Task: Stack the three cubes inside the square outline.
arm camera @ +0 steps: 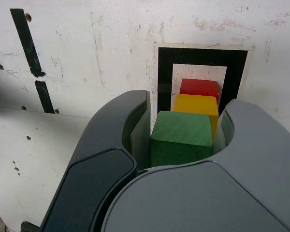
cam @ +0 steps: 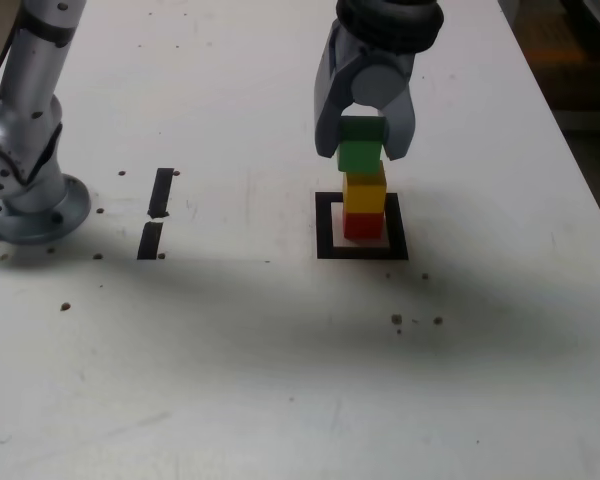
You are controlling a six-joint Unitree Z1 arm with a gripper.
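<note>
Exterior view: tool (cam: pixel 364 143) clamped on green cube (cam: pixel 361 155), held just above yellow cube (cam: pixel 365 191) over red cube (cam: pixel 363 225) within the square outline (cam: pixel 326 222), apparently to complete the stack; wrist view: scuffed white counter (arm camera: pixel 87 63), black strips (arm camera: pixel 26 43).

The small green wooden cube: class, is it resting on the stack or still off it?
Still off the stack: the small green cube is held just above the yellow cube, above the red cube, between the gripper jaws.
</note>
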